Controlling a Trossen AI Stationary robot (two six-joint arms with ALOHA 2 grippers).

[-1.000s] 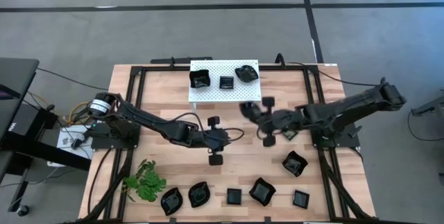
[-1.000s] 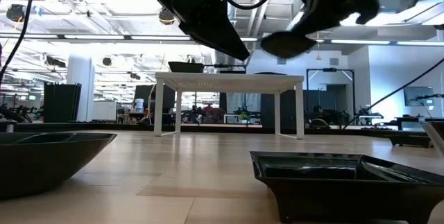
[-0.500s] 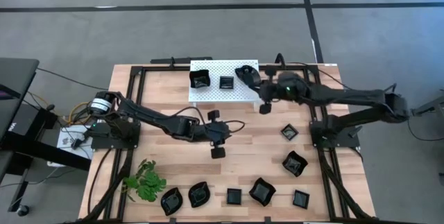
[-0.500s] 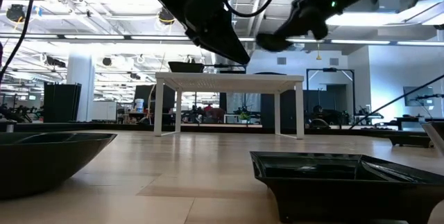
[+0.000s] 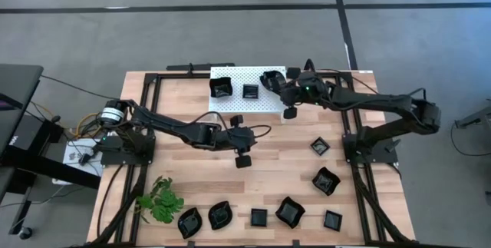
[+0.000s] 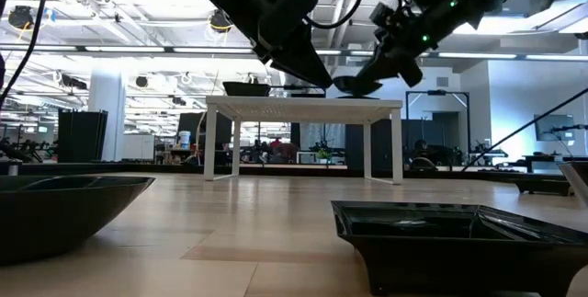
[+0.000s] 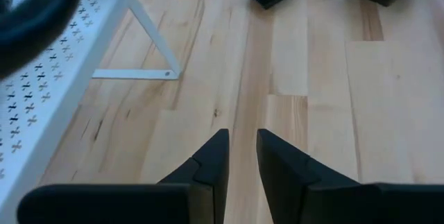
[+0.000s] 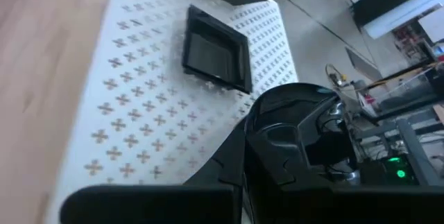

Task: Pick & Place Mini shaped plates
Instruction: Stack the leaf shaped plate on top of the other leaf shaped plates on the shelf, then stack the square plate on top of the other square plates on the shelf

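3 mini plates (image 5: 222, 87) sit on the white platform (image 5: 238, 102), 7 on the surface (image 5: 184, 110) beside it. We judge them light, stiff, slippery; pinch a rim. Right gripper (image 5: 282, 87), over the platform's edge, pinches 1; left gripper (image 5: 240, 140) hangs half-spread nearby.

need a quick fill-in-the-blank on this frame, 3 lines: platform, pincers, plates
The right pincer holds a glossy black plate over the white ____ platform.
Besides the held one, ____ plates rest on the platform.
The left pincer hovers over bare wood, holding ____.

Missing words: perforated; two; nothing
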